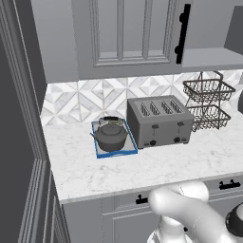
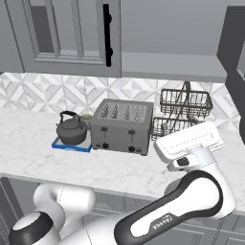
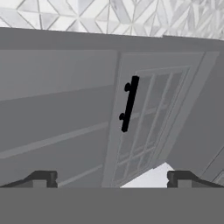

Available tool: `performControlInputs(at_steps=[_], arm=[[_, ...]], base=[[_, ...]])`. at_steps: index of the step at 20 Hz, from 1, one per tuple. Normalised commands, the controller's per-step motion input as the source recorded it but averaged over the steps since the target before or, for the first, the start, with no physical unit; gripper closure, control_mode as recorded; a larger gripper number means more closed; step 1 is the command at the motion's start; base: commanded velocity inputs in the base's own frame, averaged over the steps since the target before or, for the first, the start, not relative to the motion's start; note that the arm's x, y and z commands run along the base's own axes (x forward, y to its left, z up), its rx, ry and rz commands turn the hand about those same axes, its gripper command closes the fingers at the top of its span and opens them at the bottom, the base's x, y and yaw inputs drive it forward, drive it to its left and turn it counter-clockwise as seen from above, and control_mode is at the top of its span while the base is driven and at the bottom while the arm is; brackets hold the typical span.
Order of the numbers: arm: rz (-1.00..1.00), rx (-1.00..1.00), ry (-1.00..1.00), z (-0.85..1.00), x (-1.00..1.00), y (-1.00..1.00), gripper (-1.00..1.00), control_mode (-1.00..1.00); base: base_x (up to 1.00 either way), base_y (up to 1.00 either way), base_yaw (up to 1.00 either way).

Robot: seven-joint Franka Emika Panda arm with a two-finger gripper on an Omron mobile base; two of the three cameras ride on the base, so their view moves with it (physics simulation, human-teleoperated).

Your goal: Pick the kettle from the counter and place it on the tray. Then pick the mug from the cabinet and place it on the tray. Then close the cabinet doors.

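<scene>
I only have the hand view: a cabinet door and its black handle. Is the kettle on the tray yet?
Observer: Yes, the kettle sits upright on the blue-rimmed tray.
Operator: Anything crowding the tray?
Observer: A toaster stands close beside it, on the right in the left base view.
Operator: Is the mug there too?
Observer: Something small and pale shows behind the kettle. I cannot tell whether it is the mug.

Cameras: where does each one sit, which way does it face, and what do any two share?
Left base view: behind-left, looking down at the kettle on the tray; white arm lower right.
Right base view: behind-right, same counter; arm crosses the bottom.
Hand view: looks up at a cabinet door; open pincer tips at bottom.
Shared: both base views show kettle, tray, toaster.
</scene>
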Motion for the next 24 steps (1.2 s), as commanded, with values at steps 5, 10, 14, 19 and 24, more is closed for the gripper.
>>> performControlInputs(at_steps=[5,10,14,19,24], arm=[[0.00,0.00,0.00,0.05,0.00,-0.56,-1.00,-1.00],[0.00,-0.01,0.02,-0.16,0.02,-0.33,-1.00,-1.00],[0.00,0.03,0.00,0.00,0.03,-0.70,-1.00,-1.00],[0.00,0.05,0.00,0.00,0.11,-0.71,-1.00,-1.00],[0.00,0.06,0.00,0.00,0.12,-0.70,-1.00,-1.00]], base=[[0.00,0.00,0.00],[0.00,0.00,0.00],[0.00,0.00,0.00],[0.00,0.00,0.00],[0.00,0.00,0.00]])
